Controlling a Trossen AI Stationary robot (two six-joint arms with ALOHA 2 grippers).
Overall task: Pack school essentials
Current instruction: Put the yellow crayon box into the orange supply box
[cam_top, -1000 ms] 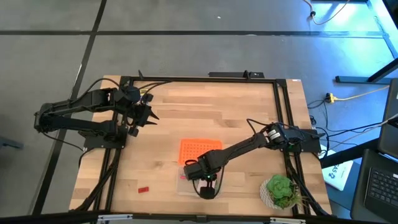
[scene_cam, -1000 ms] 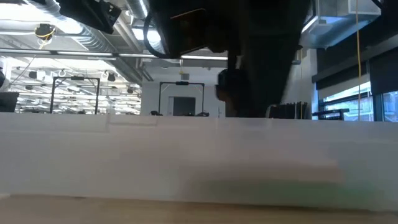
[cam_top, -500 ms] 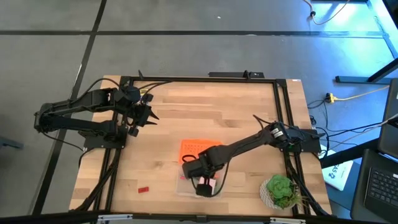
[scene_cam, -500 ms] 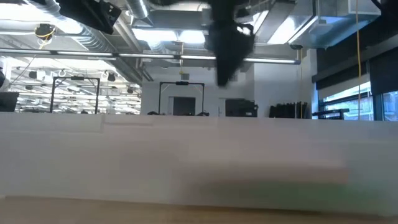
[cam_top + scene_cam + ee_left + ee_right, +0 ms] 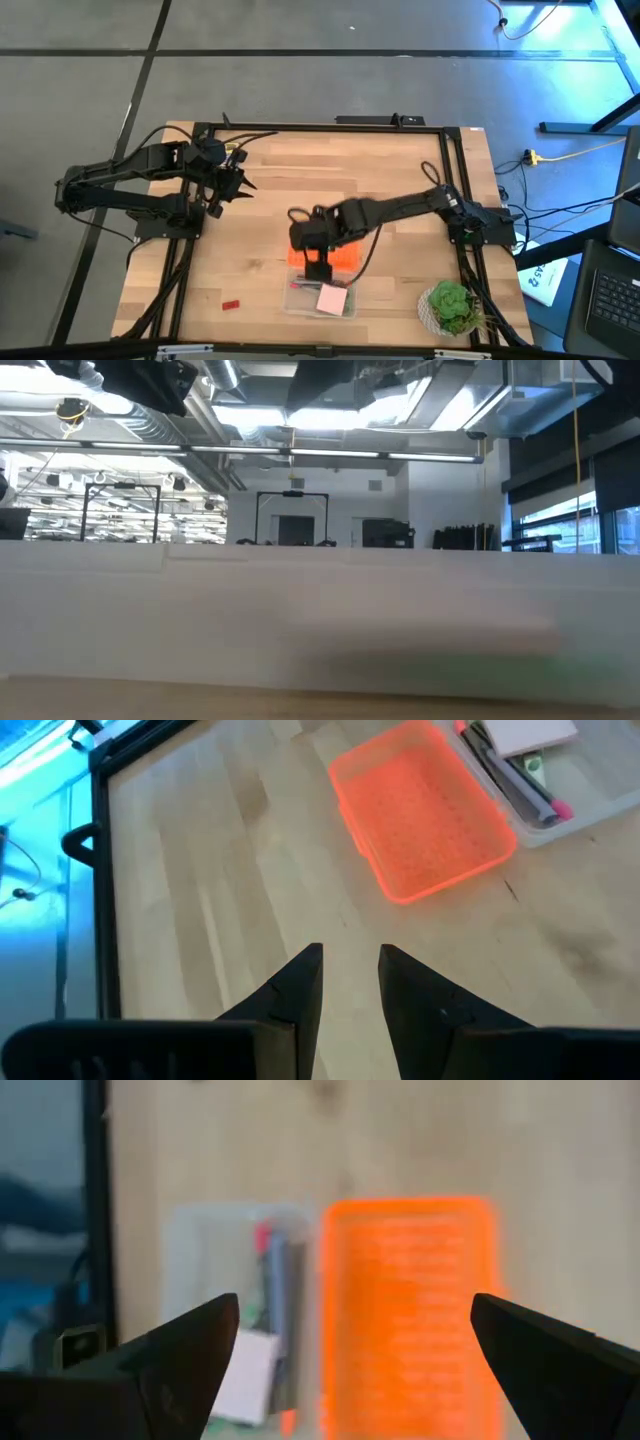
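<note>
A clear plastic box [image 5: 320,298] stands near the table's near edge. It holds a pink square pad [image 5: 332,298] and thin red and purple pens [image 5: 303,285]; these also show in the right wrist view, the pad [image 5: 245,1378] beside the pens [image 5: 275,1295]. An orange perforated lid [image 5: 345,258] lies flat just beyond the box. A tiny red block [image 5: 232,302] lies on the table left of the box. My right gripper [image 5: 318,268] hangs open and empty above the lid's near edge [image 5: 355,1305]. My left gripper [image 5: 245,187] waits open at the far left. The scissors do not show.
A leafy potted plant [image 5: 450,307] stands at the near right corner. A black frame [image 5: 320,127] runs round the table's edges. Bare wood lies between my left gripper and the lid [image 5: 420,815]. The lower half of the low view is filled by a blurred pale wall [image 5: 320,620] close in front.
My right gripper has risen from low over the clear box and gone toward the table's far edge, ending above the orange lid. The pink pad and pens in the box, hidden under the gripper before, now show.
</note>
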